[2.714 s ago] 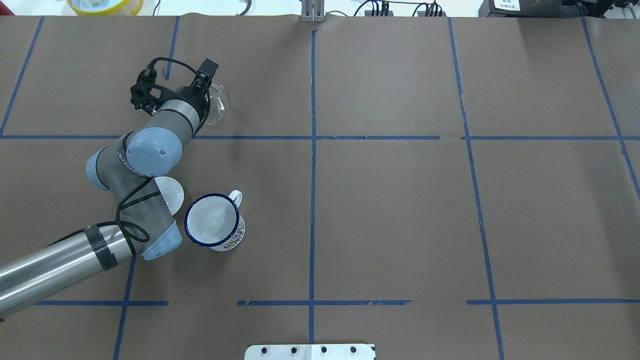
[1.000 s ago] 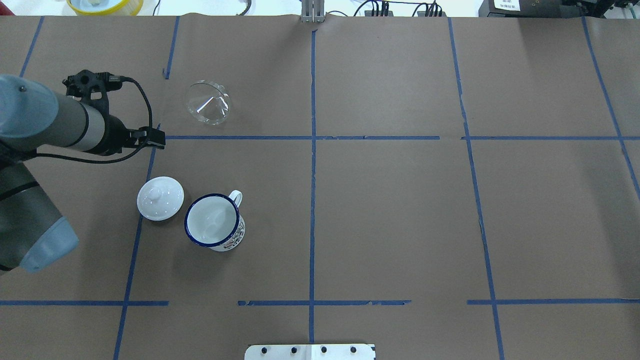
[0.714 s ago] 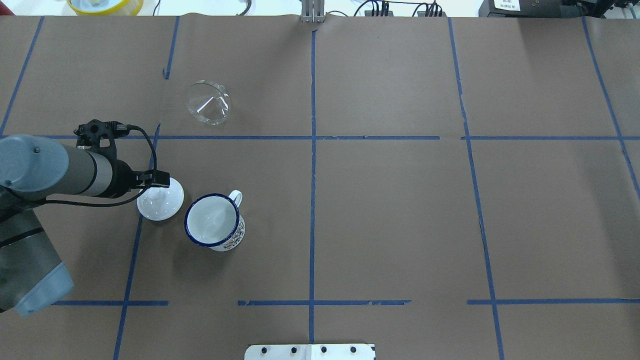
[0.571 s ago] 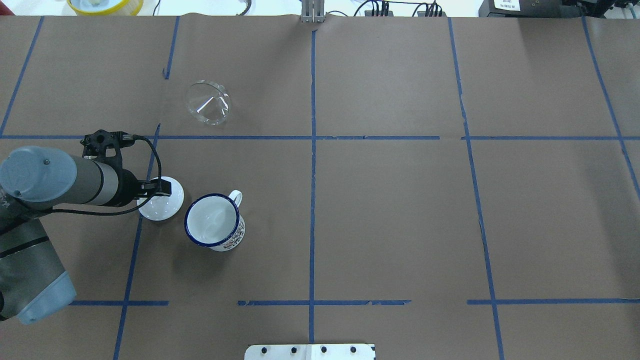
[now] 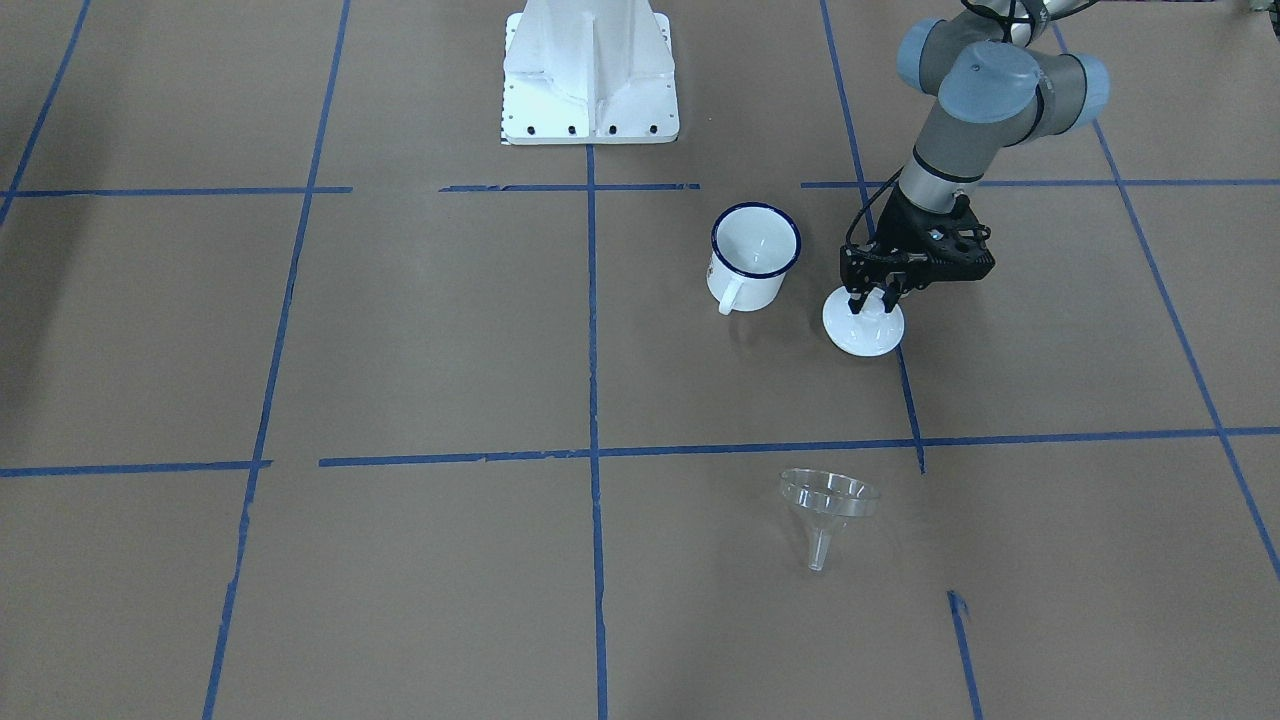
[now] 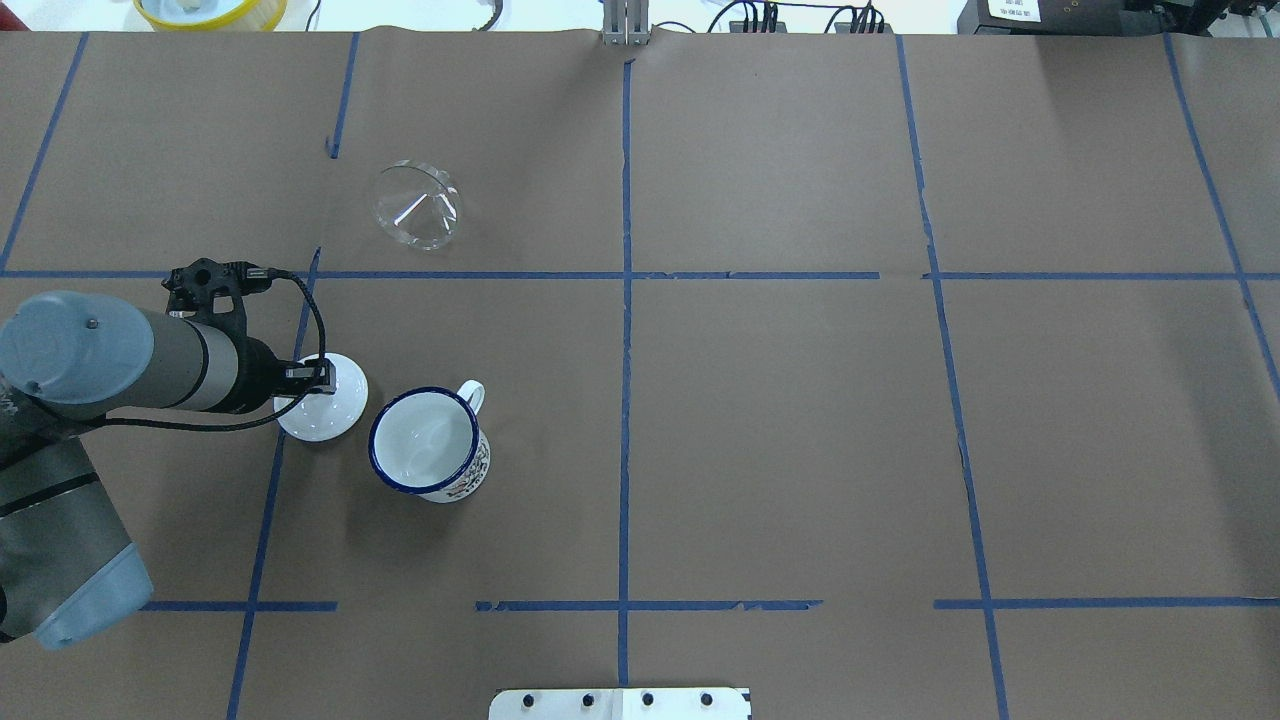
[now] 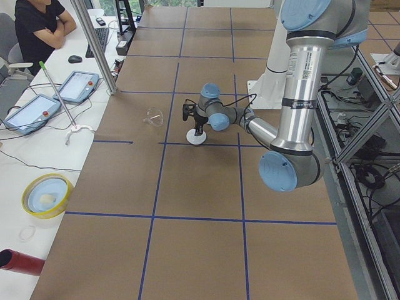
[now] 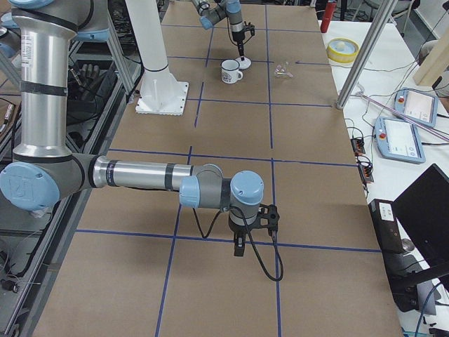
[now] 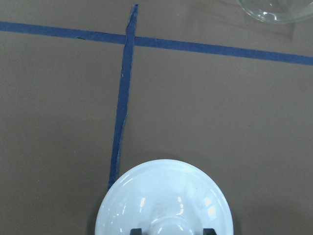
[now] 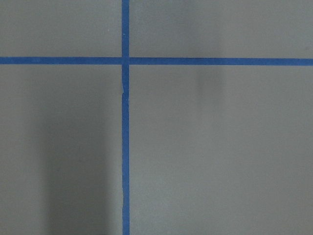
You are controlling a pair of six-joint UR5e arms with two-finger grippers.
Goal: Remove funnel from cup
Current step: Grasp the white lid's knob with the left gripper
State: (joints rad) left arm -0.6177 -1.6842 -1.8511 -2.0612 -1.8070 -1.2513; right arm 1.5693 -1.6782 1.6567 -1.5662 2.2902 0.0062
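The clear funnel (image 6: 415, 205) lies alone on the brown paper, far from the cup; it also shows in the front view (image 5: 828, 505) and at the top edge of the left wrist view (image 9: 274, 10). The white mug with a blue rim (image 6: 428, 443) stands upright and empty (image 5: 755, 255). My left gripper (image 6: 322, 377) is low over a white lid (image 6: 325, 415) beside the mug. Its fingers (image 9: 137, 230) stand open on either side of the lid's knob (image 9: 171, 223). My right gripper (image 8: 238, 246) shows only in the exterior right view, and it is open.
The robot's white base (image 5: 590, 70) stands at the table's near edge. Blue tape lines (image 6: 625, 300) cross the paper. A yellow bowl (image 6: 210, 10) sits beyond the far edge. The right wrist view shows only paper and tape.
My left arm moved away from the funnel at the far left, swung back toward the robot, and came down over the white lid. The funnel and mug have stayed still.
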